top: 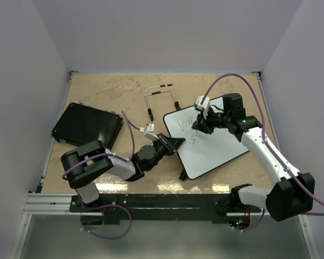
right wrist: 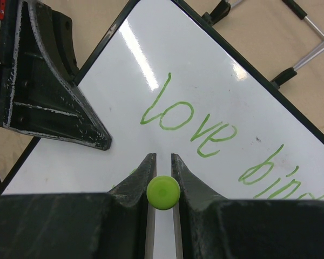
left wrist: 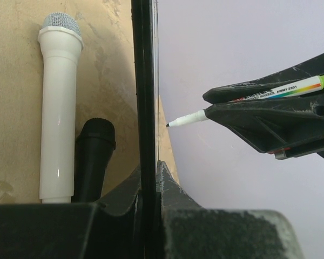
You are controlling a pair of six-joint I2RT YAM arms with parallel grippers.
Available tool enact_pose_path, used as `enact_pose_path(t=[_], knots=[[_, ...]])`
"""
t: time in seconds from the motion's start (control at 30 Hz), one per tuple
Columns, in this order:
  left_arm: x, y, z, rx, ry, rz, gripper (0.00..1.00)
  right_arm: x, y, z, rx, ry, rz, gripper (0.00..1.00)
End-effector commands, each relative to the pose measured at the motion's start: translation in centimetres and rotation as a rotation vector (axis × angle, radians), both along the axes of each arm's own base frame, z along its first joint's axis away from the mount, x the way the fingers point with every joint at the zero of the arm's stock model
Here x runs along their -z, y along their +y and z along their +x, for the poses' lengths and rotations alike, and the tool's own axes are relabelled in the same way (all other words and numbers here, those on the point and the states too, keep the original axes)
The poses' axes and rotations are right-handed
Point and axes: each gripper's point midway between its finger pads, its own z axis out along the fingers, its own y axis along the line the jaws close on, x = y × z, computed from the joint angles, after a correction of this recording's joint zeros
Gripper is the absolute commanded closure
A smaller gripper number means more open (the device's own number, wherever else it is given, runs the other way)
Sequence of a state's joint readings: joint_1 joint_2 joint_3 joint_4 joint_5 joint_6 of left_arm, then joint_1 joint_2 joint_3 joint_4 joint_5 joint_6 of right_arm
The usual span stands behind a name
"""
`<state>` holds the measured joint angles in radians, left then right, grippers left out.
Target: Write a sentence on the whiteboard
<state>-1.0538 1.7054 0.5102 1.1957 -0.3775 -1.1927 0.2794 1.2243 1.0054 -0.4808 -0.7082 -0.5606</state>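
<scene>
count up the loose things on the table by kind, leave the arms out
whiteboard: 1
marker: 1
microphones: 2, the white microphone and the black microphone
black pad: 1
wire stand: 1
total: 6

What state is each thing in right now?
Left gripper: shut on the whiteboard edge.
Right gripper: shut on the marker.
Marker: uncapped, tip close to the whiteboard; contact unclear.
Whiteboard: partly written.
Sentence: unfinished; "love bind" readable.
White mic: lying down, untouched.
Black mic: lying beside it, untouched.
</scene>
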Motion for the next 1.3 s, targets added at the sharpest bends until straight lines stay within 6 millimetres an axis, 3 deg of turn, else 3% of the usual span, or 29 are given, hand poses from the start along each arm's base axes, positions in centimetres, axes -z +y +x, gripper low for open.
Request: enact_pose_path(t=[0.0, 0.5, 1.27], knots=[[-7.0, 0.5, 0.2, -0.018, -0.144, -0.208, 1.0, -1.5, 0.5, 0.6, -0.011, -0.05, 0.038, 1.0], [-7.0, 0.3, 0.2, -0.013, -0.145, -0.212, 1.0, -0.2, 0.6, 1.6, 0.016, -0.014, 0.033, 1.0], [-7.0, 0.5, 0.2, -0.017, -0.15, -0.215, 1.0, 2.4, -0.3, -3.3, -0.127, 0.057, -0.038, 1.0]])
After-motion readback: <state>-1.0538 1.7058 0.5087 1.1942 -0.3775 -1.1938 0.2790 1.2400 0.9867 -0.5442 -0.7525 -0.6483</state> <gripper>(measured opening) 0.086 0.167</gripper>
